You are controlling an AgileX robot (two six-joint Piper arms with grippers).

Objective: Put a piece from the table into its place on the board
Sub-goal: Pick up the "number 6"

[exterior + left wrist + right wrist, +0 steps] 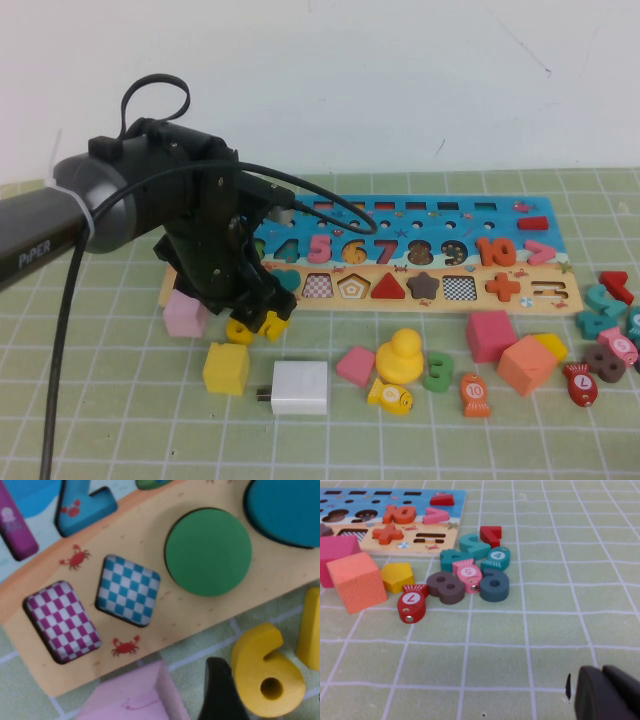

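The board [420, 215] lies across the mat's far side, blue above and tan below. My left gripper [258, 322] points down just in front of the board's left end. Under it the piece, a yellow numeral 6 [240, 330], lies flat on the mat. In the left wrist view the 6 [267, 672] sits right beside one black finger [220, 690]. The other finger is off the picture's edge, so the jaws stand open around the 6. The tan strip [185, 610] shows a green disc and checkered cutouts. My right gripper [601, 672] is shut and empty over bare mat.
Another yellow piece [273, 322] lies beside the 6, with a pink block [185, 315] to its left. In front are a yellow cube [226, 368], a white charger [300, 387], a yellow duck [400, 355] and a green 3 [438, 372]. Blocks and numerals cluster at right [470, 575].
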